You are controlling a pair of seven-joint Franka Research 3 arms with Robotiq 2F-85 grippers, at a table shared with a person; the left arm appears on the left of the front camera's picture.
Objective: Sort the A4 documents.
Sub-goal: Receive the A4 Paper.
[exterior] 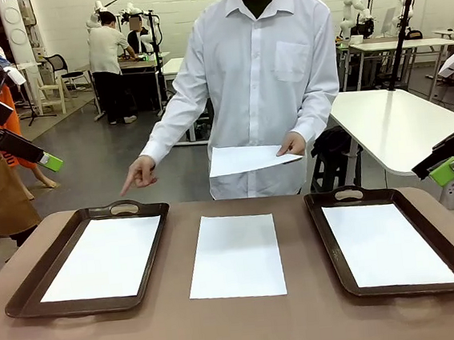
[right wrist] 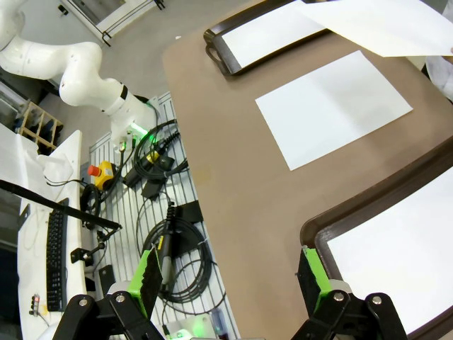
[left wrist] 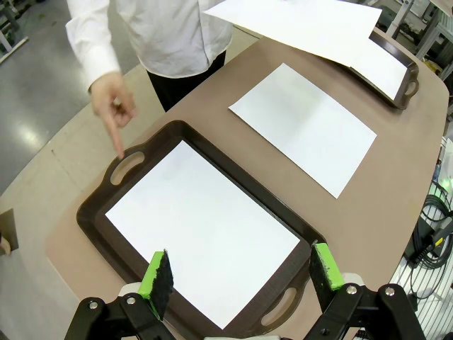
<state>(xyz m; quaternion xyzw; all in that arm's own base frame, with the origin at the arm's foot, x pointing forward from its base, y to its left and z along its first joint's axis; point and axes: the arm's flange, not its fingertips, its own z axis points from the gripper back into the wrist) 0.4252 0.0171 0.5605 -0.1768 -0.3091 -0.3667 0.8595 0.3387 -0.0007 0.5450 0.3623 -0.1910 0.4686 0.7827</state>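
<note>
A4 documents [exterior: 235, 255]: left hand [left wrist: 242, 269] wide, empty, above left tray [left wrist: 92, 212], one sheet [left wrist: 202, 241] inside; right hand [right wrist: 230, 273] wide, empty, by right tray [right wrist: 318, 225] corner; middle sheet [left wrist: 304, 124] bare on table [exterior: 242, 329] between trays; person's finger [exterior: 139, 178] points at left tray, likely its destination.

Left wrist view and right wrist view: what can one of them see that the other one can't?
Left wrist view: the person's hand pointing down toward the left tray handle, beyond the open left end effector. Right wrist view: a keyboard down beside the table, beyond the open right end effector. Both: the brown table, the left tray and the right tray, the loose sheet lying flat between them, and the held-up sheet the person has.
</note>
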